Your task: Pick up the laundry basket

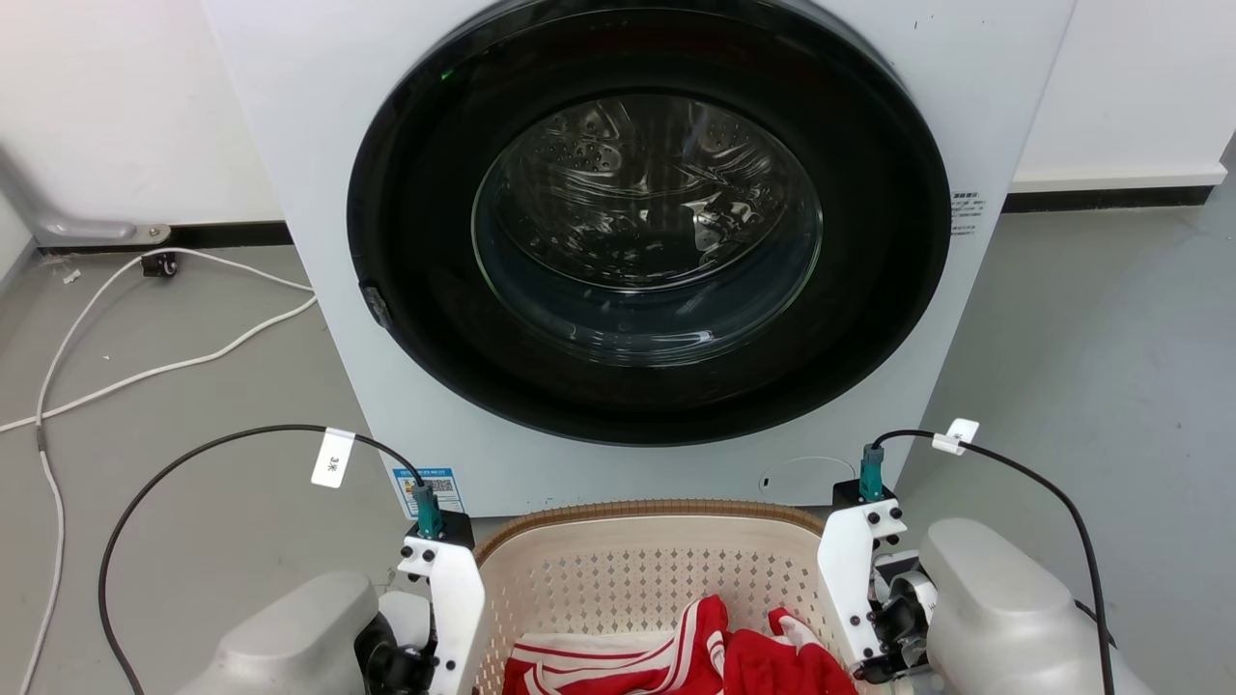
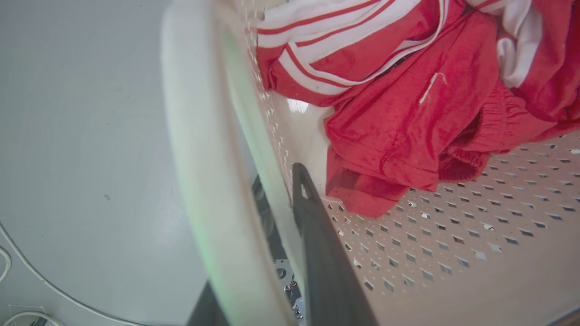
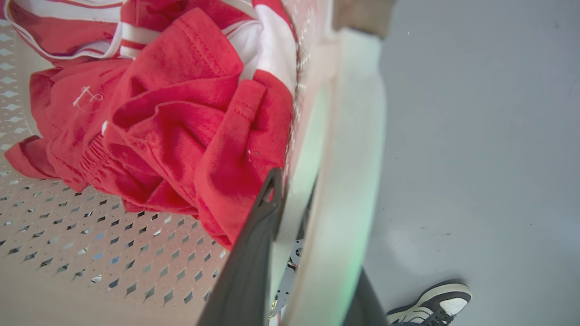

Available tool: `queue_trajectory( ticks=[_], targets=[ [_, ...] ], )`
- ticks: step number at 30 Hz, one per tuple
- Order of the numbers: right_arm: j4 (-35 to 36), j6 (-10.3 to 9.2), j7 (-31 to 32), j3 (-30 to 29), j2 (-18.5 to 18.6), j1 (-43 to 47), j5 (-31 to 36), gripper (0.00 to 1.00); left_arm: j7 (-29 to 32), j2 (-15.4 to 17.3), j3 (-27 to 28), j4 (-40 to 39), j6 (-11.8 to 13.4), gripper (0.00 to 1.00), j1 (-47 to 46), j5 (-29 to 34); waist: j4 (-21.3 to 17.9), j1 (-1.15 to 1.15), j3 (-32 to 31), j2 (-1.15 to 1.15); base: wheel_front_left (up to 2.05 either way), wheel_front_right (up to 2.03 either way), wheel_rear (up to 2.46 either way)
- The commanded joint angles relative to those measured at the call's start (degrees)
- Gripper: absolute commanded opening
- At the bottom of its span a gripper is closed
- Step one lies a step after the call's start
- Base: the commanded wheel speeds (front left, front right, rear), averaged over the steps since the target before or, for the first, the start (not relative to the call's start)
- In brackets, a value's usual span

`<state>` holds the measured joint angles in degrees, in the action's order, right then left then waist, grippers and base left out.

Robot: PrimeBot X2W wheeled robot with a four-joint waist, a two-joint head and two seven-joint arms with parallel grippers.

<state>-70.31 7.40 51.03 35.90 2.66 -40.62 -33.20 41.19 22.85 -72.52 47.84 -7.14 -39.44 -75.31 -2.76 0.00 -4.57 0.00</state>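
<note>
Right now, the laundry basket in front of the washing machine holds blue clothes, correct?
Not blue: the left wrist view shows the clothes are red with white stripes. They do lie in the laundry basket in front of the washing machine.

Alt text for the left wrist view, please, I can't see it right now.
Left gripper clamps the basket wall, one dark finger inside, one outside behind the white handle. Red-and-white clothes lie inside; grey floor beyond.

On grey floor (image 1: pixel 1110 367) — washing machine (image 1: pixel 647 232) at 12 o'clock, white cable (image 1: pixel 174 366) trailing at 9 o'clock, sneaker (image 3: pixel 430 303) at 5 in right wrist view.
</note>
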Motion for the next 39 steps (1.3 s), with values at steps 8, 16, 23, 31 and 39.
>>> queue_trajectory(
  ticks=[8, 16, 23, 31, 39],
  targets=[
    [0.15, 0.16, -0.56, 0.91, 0.39, -1.64, -0.28, 0.00, 0.69, 0.10, -0.64, -0.20, -0.60, 0.00, 0.07, 0.07, -0.09, 0.00, 0.35, 0.00, 0.00, 0.00, 0.00],
    [-0.33, 0.16, -1.43, 0.78, 0.37, -2.72, -0.80, 0.00, -1.60, -0.07, -0.64, 0.05, -0.60, 0.00, -1.00, 0.72, -0.18, 0.00, 0.49, 0.00, 0.00, 0.00, 0.00],
    [-0.69, 0.16, -1.84, 0.93, 0.33, -3.03, -1.06, 0.00, -2.55, -0.48, -0.73, 1.02, -0.59, 0.00, -1.39, 0.84, 0.01, 0.00, 0.59, 0.00, 0.00, 0.00, 0.00],
    [-1.21, 0.16, -2.20, 1.05, 0.36, -3.47, -1.49, 0.00, -3.35, -0.37, -0.80, 1.30, -0.60, 0.00, -1.63, 1.39, 0.36, 0.00, 0.69, 0.00, 0.00, 0.00, 0.00],
    [-1.46, 0.16, -2.49, 1.34, 0.37, -3.62, -1.90, 0.00, -3.38, -0.59, -0.88, 1.86, -0.59, 0.00, -1.77, 1.46, 0.43, 0.00, 0.71, 0.00, 0.00, 0.00, 0.00]
  ],
)
